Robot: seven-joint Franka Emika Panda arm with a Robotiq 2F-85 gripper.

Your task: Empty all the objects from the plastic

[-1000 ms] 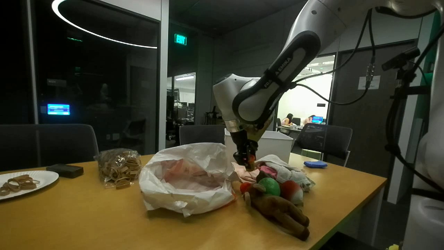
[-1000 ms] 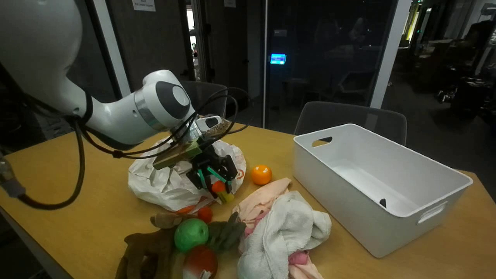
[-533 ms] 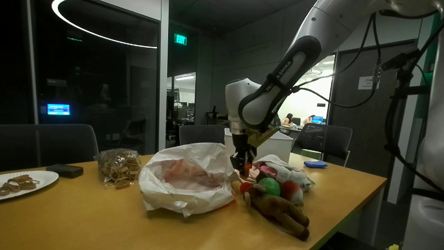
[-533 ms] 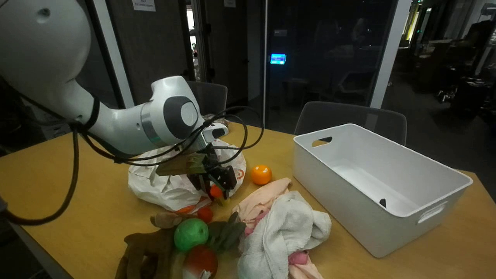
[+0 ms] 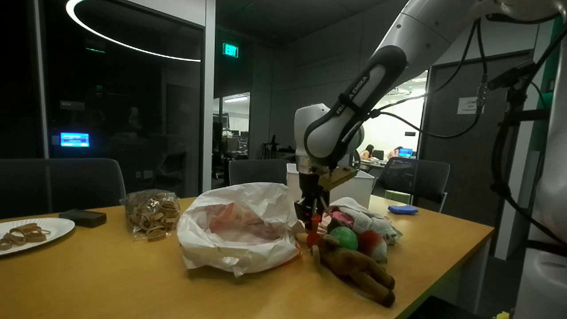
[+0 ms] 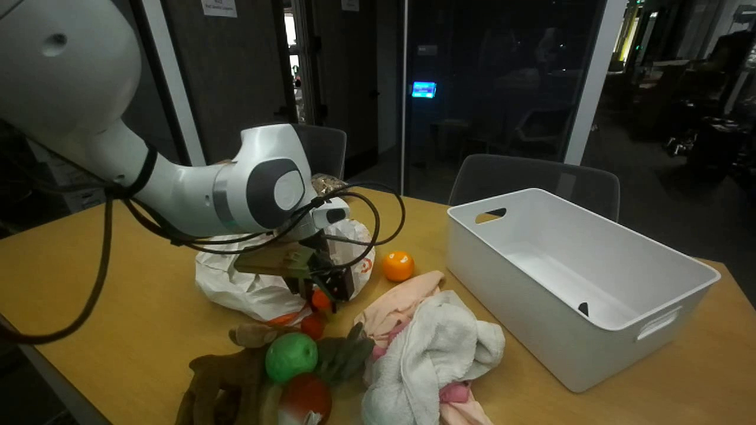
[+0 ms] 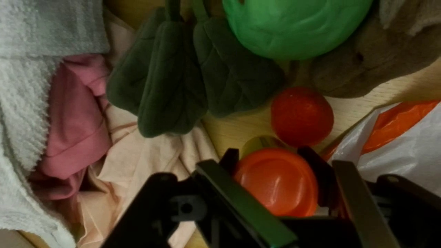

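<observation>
One light wooden table (image 5: 133, 283) spreads out in front of me, and a pale robot arm (image 5: 372, 88) leans in over the edge nearest its base. Toward the far edge stands a big white bin (image 6: 520, 301). The plastic bag (image 5: 203, 252) lies toward the middle of the tabletop, in from the robot-side edge, its mouth gaping; something reddish (image 5: 234, 219) shows within, though I can't tell whether that is contents or the bag itself. Near the bin, a whitish towel (image 6: 437, 342) is heaped over pale pink cloth (image 6: 407, 295). A brown plush animal (image 5: 354, 263) sprawls with its feet toward the robot-side edge; well apart from that edge sit a white plate (image 5: 62, 227) of tan bands (image 5: 30, 231) and a clear sack (image 5: 153, 217) of more. Between the bag and the pink cloth hangs the gripper (image 7: 274, 172), narrowed onto an orange-topped piece (image 7: 279, 186) pinched from both sides; whether that piece touches the table I can't tell. Close by, dark green leaves (image 7: 168, 86) lie beside a round green toy (image 6: 291, 357) and a red-and-white toy (image 6: 305, 396). A black block (image 5: 84, 217) sits near the far edge, and a flat blue thing (image 5: 402, 209) too, nearer the robot-side corner. One shiny orange ball (image 6: 398, 265) rests between bag and bin, and a red ball (image 7: 301, 115) lies just beside the gripped piece
</observation>
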